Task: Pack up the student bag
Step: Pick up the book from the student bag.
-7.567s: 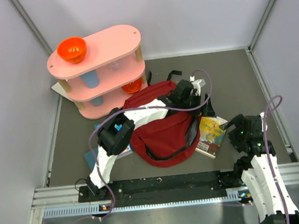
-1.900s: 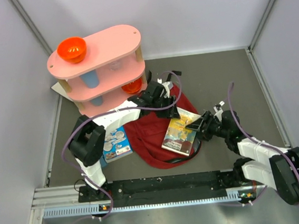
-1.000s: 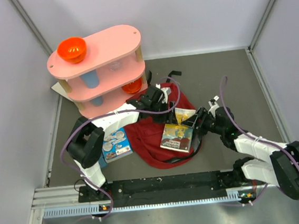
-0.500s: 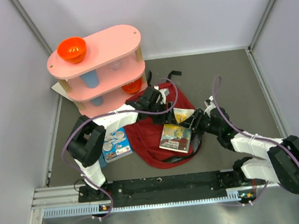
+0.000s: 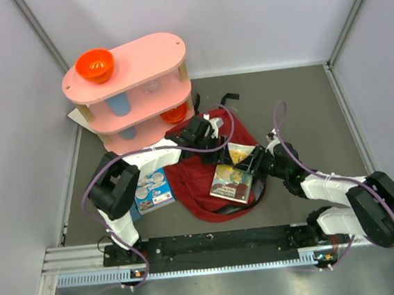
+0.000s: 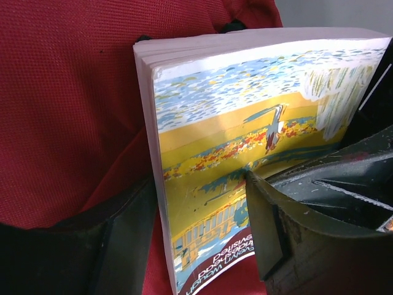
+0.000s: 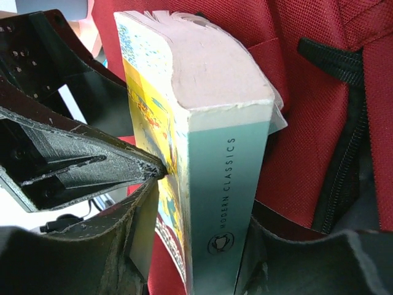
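The student bag (image 5: 195,184) is a dark red backpack lying in the middle of the table. A paperback book (image 5: 231,180) with a yellow cover rests tilted on the bag's right side. My right gripper (image 5: 253,161) is shut on the book's right end. In the right wrist view the teal spine (image 7: 221,203) sits between my right gripper's (image 7: 202,209) jaws, with red fabric (image 7: 307,123) behind. My left gripper (image 5: 216,144) reaches in from the left, open. In the left wrist view it (image 6: 196,184) straddles the book's cover (image 6: 245,110), one finger's tip on the cover.
A pink three-tier shelf (image 5: 132,91) stands at the back left, with an orange bowl (image 5: 94,65) on top and cups inside. A blue book (image 5: 150,189) lies on the table left of the bag. A black strap (image 5: 224,97) trails behind the bag.
My right gripper has pushed the book a little further left over the bag, and its jaws have narrowed on it. The left gripper has also moved left.
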`<move>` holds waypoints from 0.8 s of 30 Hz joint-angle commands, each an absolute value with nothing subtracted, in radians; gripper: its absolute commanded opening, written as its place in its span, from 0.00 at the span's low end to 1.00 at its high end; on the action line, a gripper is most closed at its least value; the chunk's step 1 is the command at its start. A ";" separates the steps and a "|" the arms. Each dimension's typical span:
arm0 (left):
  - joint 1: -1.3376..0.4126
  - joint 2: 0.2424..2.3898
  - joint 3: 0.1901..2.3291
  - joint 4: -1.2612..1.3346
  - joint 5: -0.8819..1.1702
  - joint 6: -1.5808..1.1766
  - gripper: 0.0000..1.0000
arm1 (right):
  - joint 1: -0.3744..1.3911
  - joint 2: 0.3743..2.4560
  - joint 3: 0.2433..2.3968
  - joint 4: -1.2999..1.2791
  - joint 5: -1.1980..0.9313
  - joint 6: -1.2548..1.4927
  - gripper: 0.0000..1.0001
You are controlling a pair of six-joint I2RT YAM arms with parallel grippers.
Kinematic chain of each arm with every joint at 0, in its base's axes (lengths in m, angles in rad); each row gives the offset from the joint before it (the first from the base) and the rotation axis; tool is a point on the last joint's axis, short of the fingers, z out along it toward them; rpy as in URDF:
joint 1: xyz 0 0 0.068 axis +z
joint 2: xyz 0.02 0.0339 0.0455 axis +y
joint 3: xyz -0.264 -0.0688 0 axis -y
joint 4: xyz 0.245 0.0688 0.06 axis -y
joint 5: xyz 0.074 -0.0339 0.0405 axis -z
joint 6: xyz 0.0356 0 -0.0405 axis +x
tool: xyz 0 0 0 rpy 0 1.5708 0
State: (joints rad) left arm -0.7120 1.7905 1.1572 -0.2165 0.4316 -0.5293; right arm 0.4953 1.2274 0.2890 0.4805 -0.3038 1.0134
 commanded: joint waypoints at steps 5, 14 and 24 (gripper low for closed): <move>-0.712 1.709 1.149 -0.193 0.428 -0.517 0.68 | 0.522 1.209 0.327 0.558 -0.324 0.989 0.10; -0.666 1.454 1.036 -0.152 0.230 -0.541 0.96 | 0.522 0.910 0.356 0.367 -0.323 0.945 0.03; -0.653 1.301 0.956 0.210 0.569 -0.614 0.99 | 0.522 0.789 0.526 0.391 -0.572 0.965 0.03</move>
State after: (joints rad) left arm -0.6498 1.3266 0.9752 -0.0216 0.3817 -0.5747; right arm 0.5098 0.8303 0.4332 0.2329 -0.4358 0.9352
